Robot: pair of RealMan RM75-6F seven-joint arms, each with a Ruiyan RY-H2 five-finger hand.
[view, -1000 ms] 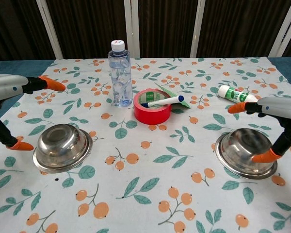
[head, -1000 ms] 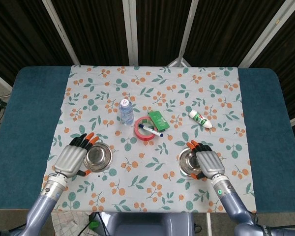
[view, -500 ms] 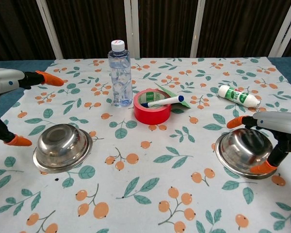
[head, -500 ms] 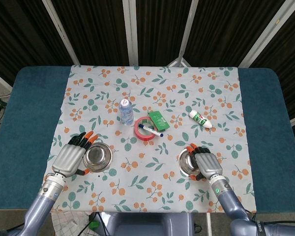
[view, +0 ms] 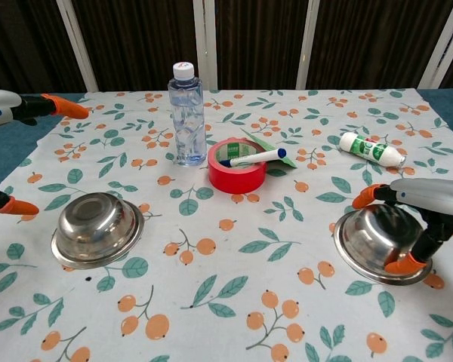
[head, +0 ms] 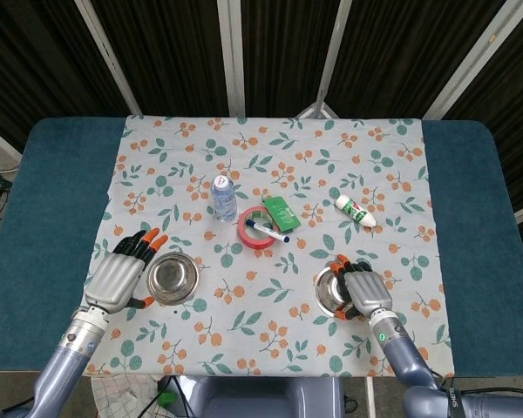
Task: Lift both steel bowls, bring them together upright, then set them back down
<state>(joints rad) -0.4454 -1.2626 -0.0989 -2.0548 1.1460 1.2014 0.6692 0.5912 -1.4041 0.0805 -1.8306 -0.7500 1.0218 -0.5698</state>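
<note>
Steel bowls: left bowl (head: 173,278) sits flat on the desk (head: 44,209), on the patterned cloth at the near left; right bowl (view: 378,240) is at the near right, and in the chest view its near rim looks tipped slightly off the cloth, though I cannot tell for certain that it has left the surface. Right hand (head: 363,290) is clamped on the right bowl's outer edge, fingers over the rim and thumb tip low at its near side. Left hand (head: 119,277) is spread wide, fingers apart, holding nothing; it stands just beside the left bowl without touching it. Judgement: the task is at its very start. One bowl is gripped and perhaps beginning to rise, the other is not yet grasped. Left to do: grip the left bowl, raise both, bring them together upright over the middle of the cloth, then set them down. The tape roll (head: 257,227) and water bottle (head: 224,198) stand well beyond the bowls.
</note>
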